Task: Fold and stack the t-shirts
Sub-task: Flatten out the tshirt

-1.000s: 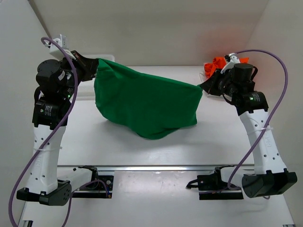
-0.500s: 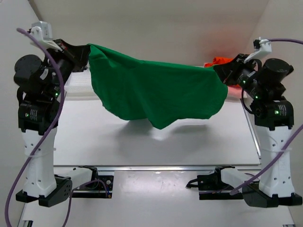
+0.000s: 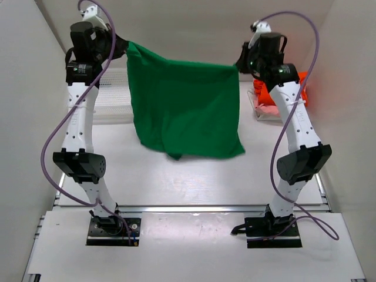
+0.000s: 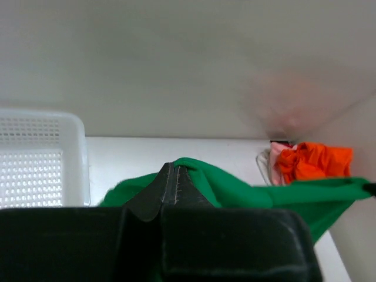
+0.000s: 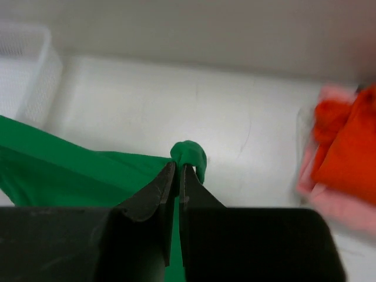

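**Item 1.** White plastic mesh basket [image 3: 111, 107]. At the far-left corner of the white worktop [image 3: 176, 179], just beside the left arm.

**Item 2.** Left gripper [image 4: 174, 173]. Raised high above the far-left edge, with its jaws pinched narrow on one top corner of the shirt in item 3.

**Item 3.** Bright green, soft cloth, short-sleeved t-shirt [image 3: 182, 111]. Hangs as a sheet between the two grippers over the middle of the worktop. The top edge is close to straight and the lower edge is uneven. From above it is unclear whether the hem touches the surface.

**Item 4.** Right gripper [image 5: 178, 170]. High above the far edge, right of centre, with its jaws closed narrow on the opposite top corner. Only a small nub of green cloth shows past the tips.

**Item 5.** Bright orange cloth t-shirt [image 5: 346, 147] and pale pink cloth t-shirt [image 5: 330, 202]. They lie crumpled together at the far-right corner, apparently unfolded.

**Risk.**
- The right-hand hold looks shallow, so a sideways tug could pull that corner free and drop the sheet in a heap.
- Uneven lowering would likely bunch the hem underneath and spoil the first fold.
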Robot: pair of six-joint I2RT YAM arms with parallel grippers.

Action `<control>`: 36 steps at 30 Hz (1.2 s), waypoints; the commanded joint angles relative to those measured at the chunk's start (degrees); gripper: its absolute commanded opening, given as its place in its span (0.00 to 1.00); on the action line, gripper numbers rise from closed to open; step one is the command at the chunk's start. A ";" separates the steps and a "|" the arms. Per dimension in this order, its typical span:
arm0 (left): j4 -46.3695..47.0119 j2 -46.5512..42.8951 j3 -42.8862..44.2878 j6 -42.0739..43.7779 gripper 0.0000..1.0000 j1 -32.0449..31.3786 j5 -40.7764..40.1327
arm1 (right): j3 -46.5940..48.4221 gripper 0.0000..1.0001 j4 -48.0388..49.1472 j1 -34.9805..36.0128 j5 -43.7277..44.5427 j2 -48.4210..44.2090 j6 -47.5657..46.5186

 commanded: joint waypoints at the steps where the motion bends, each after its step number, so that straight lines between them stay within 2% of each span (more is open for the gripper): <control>1: 7.20 -9.72 3.78 -3.30 0.00 5.66 3.95 | 16.37 0.00 3.08 0.43 5.88 -1.93 -5.26; 3: 9.05 -12.27 1.24 -4.53 0.00 7.35 7.83 | 12.81 0.00 4.65 -0.18 6.08 -4.11 -5.35; 6: 7.57 -17.36 -3.59 -1.48 0.00 4.91 6.01 | 0.79 0.00 7.46 -1.76 5.28 -10.43 -4.21; 7: 7.74 -20.17 -7.96 -0.25 0.00 4.20 4.95 | -4.39 0.01 7.73 -2.29 5.20 -12.98 -3.25; 8: 9.22 -24.11 -14.79 -0.24 0.00 1.23 4.50 | -10.27 0.00 8.52 -3.25 5.11 -15.62 -2.46; 9: 10.45 -26.24 -18.77 -0.15 0.00 0.94 4.59 | -13.64 0.00 9.31 -3.35 5.19 -17.03 -1.84; 11: 14.75 -34.31 -36.21 -1.64 0.00 0.06 5.29 | -28.36 0.00 12.28 -4.22 2.12 -22.82 0.26; 12: 15.73 -36.00 -40.57 -1.73 0.00 -0.20 5.73 | -31.83 0.00 12.92 -4.32 1.68 -24.68 1.32; 14: 16.70 -42.66 -56.27 -1.47 0.00 -1.95 3.11 | -45.86 0.00 13.80 -4.50 0.19 -29.51 4.39; 15: 16.70 -44.35 -60.17 -1.55 0.00 -2.40 2.66 | -48.54 0.00 13.54 -4.32 -0.42 -30.22 5.19; 17: 16.88 -49.27 -74.82 -2.78 0.00 -3.63 2.04 | -57.41 0.00 13.28 -2.56 -0.78 -34.61 8.96; 18: 15.49 -52.68 -78.02 -4.26 0.12 -3.28 1.95 | -62.75 0.07 12.23 -0.91 -0.78 -35.32 11.68; 20: 13.73 -59.19 -88.90 -8.56 0.17 -1.88 2.83 | -72.33 0.18 9.51 2.26 0.96 -39.70 16.69; 21: 13.28 -64.18 -90.86 -9.89 0.25 -1.44 2.66 | -74.65 0.28 8.71 3.75 1.24 -41.12 20.11; 22: 11.97 -71.19 -94.71 -12.86 0.60 -1.87 1.61 | -79.89 0.44 7.92 4.38 1.15 -45.92 24.40; 24: 9.33 -73.10 -94.41 -13.86 0.53 -3.09 -1.29 | -82.48 0.45 7.47 3.95 0.10 -50.85 26.19; 25: 8.63 -73.19 -94.05 -13.77 0.56 -5.28 -2.87 | -84.14 0.46 7.65 2.47 -0.51 -52.37 26.29; 27: 9.40 -73.11 -94.22 -14.56 0.66 -7.05 -2.71 | -84.43 0.64 7.39 -1.56 -3.84 -55.36 24.98; 28: 10.28 -72.67 -94.92 -14.48 0.66 -6.88 -1.84 | -83.90 0.65 7.12 -4.90 -4.73 -56.41 23.23; 32: 14.75 -70.74 -99.83 -16.49 0.62 -5.74 4.57 | -80.74 0.70 5.01 -12.48 -5.71 -53.44 17.43; 36: 16.70 -66.78 -104.59 -16.93 0.58 -8.90 5.64 | -80.21 0.71 7.38 -12.32 -0.45 -47.04 16.36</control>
